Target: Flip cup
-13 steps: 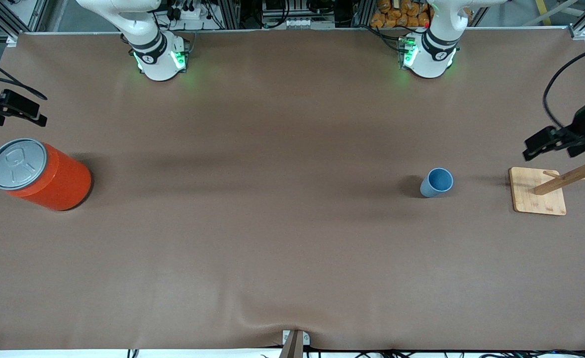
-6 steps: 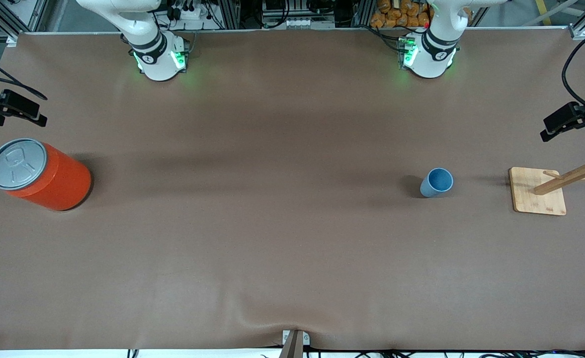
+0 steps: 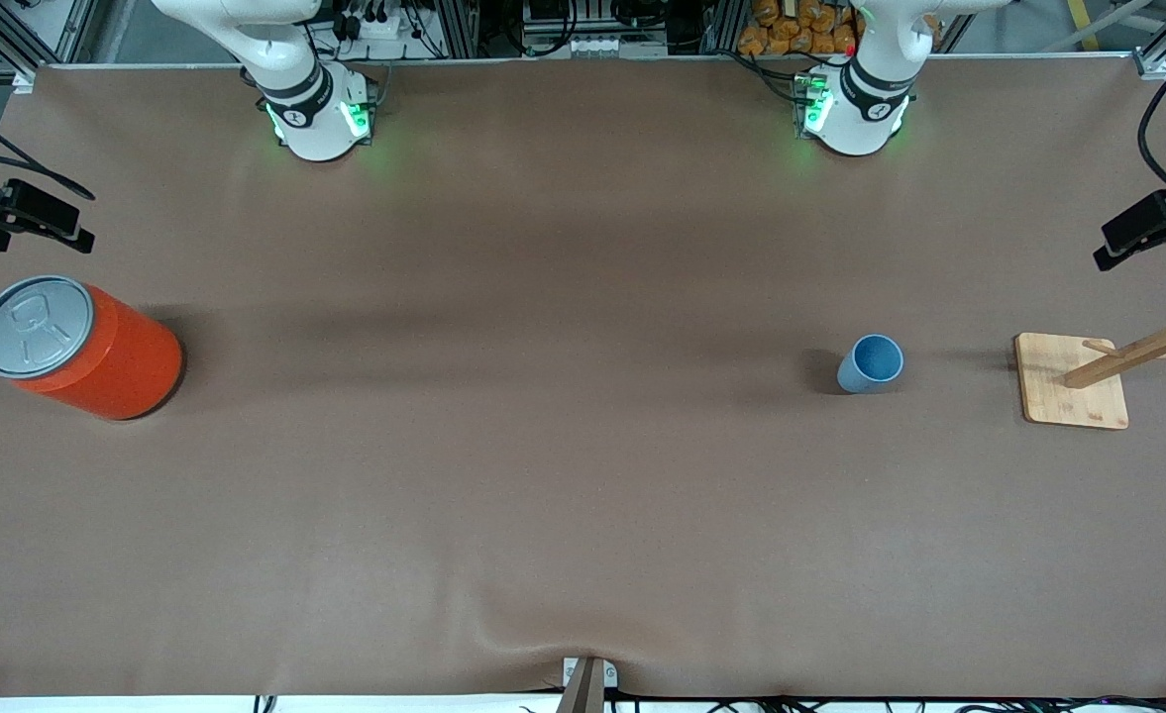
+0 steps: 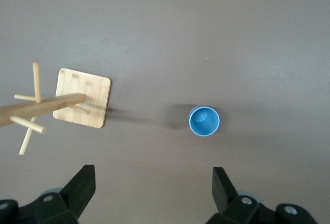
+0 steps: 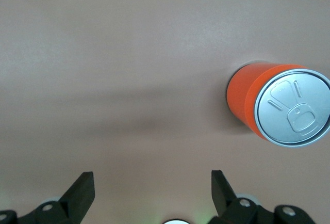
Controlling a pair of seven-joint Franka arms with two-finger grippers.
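The small light-blue tapered plastic cup [image 3: 871,363] is standing mouth-up toward the left arm's end of the brown table [image 3: 543,475], looking already flipped, while the left gripper [image 4: 153,182] and right gripper [image 5: 152,185], 2 wide-open empty tools, are hanging above opposite table edges.

Left gripper [image 4: 152,182] and right gripper [image 5: 152,182] jaws spread wide.
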